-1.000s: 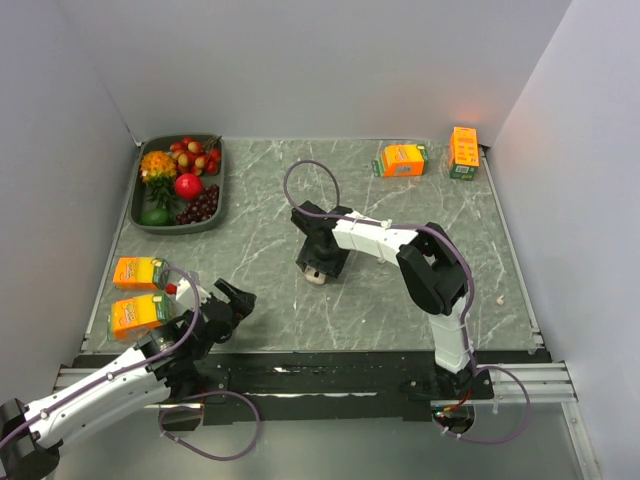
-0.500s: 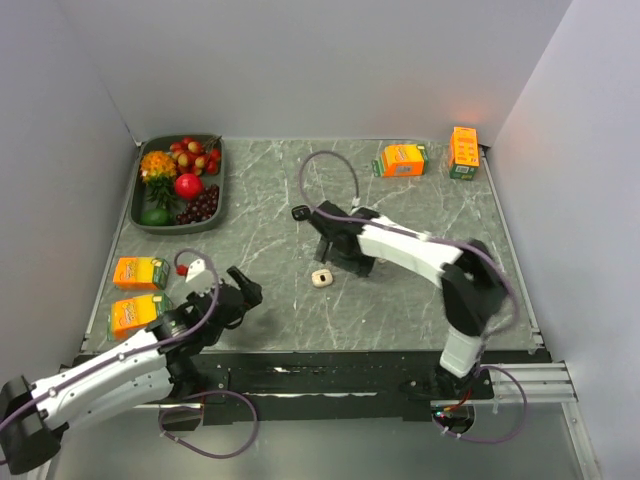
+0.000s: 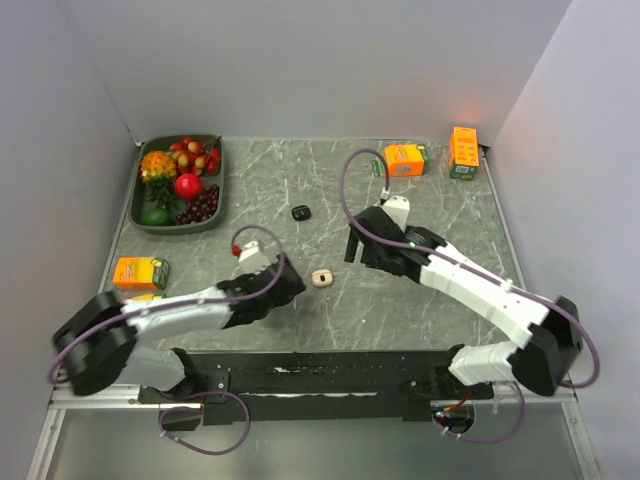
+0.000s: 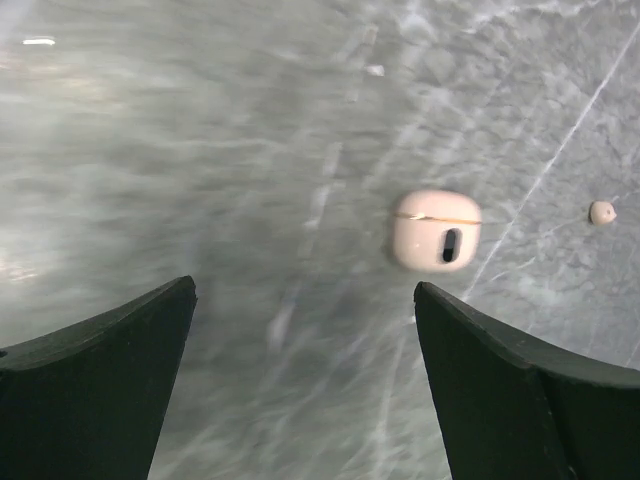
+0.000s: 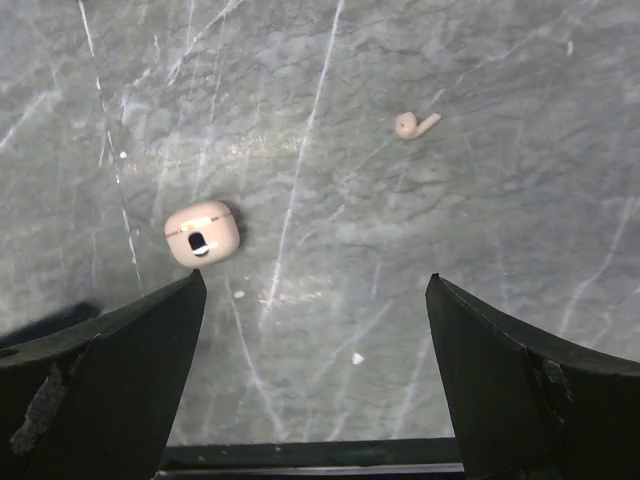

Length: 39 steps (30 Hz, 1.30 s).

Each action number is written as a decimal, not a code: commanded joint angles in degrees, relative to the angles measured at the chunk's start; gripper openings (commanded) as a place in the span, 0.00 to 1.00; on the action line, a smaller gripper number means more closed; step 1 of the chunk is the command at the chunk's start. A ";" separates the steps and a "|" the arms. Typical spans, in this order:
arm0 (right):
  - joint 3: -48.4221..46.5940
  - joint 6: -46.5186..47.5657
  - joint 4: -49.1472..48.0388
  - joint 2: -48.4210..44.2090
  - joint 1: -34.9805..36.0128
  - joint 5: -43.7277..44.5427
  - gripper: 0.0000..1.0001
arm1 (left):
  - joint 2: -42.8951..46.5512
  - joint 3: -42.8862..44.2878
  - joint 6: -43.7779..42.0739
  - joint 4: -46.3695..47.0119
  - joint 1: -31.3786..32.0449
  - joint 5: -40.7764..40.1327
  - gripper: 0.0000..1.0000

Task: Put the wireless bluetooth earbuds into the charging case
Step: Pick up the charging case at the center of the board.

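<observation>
Nearest, at the bottom of the top view, the left arm lies low, stretched from the lower left corner towards the centre. Its left gripper ends just left of the small closed white charging case, with the jaws spread wide and nothing between them. The left wrist picture is smeared. I can make out only the case in its right half and a tiny white earbud near the right edge.

The right arm comes from the lower right corner in a long bend. The right gripper hangs just to the upper right of the case, its jaws also fully apart and empty. In its wrist view the earbud lies well apart from the case, in the upper right. From above the bud is too small to find.

Bare grey marbled table lies around the case, between both grippers.

Farther back sits a small black rounded case; whether its lid is up I cannot tell. An orange carton stands at the left edge. At the far edge are a dark tray of fruit in the upper left and two orange cartons in the upper right.
</observation>
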State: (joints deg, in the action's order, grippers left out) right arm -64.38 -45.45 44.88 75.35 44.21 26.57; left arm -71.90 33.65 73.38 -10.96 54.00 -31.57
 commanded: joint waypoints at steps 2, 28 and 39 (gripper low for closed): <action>2.15 6.34 -3.93 -9.95 -0.35 2.78 0.99 | -15.52 18.43 2.57 -5.27 1.55 -0.16 0.96; 9.27 11.26 -8.14 -19.45 -2.02 0.33 0.99 | -28.99 27.69 -4.83 -8.19 4.28 2.48 0.96; 10.59 12.14 -9.55 -20.77 -3.16 -0.72 0.99 | -37.26 36.40 -5.44 -14.87 3.57 2.65 0.97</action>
State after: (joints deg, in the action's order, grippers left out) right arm -54.61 -34.35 37.69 55.96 41.71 26.04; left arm -106.54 67.02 68.97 -22.65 57.82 -29.80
